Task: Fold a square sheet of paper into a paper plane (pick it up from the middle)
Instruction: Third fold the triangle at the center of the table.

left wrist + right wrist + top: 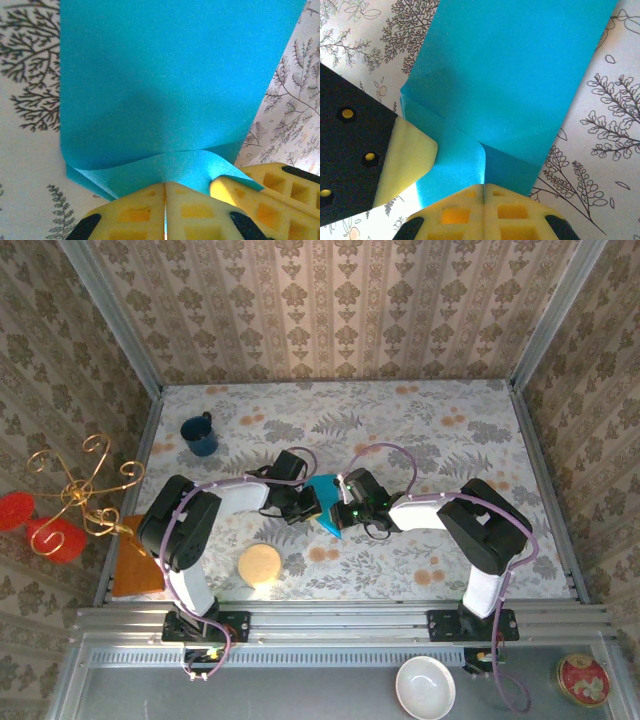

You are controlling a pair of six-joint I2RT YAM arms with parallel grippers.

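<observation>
The turquoise-blue sheet of paper [325, 502] is held just above the middle of the table between both grippers. My left gripper [312, 502] is shut on its near edge, where the sheet [160, 90] curls into a folded flap; yellow pads [135, 212] meet with a sliver of blue between them. My right gripper [343, 512] is shut on the paper [515, 75] too, its pads [520, 215] pressed together at a creased flap. The left gripper's yellow finger [407, 160] touches the sheet at the left of the right wrist view. The right one's finger [270, 195] appears beside the left pads.
A dark blue mug [200, 435] stands at the back left. A round tan disc [259, 564] lies front left. A gold wire stand [80, 490], red cups [40, 525] and an orange pad [135, 560] sit off the left edge. A white bowl [425, 687] rests below the rail.
</observation>
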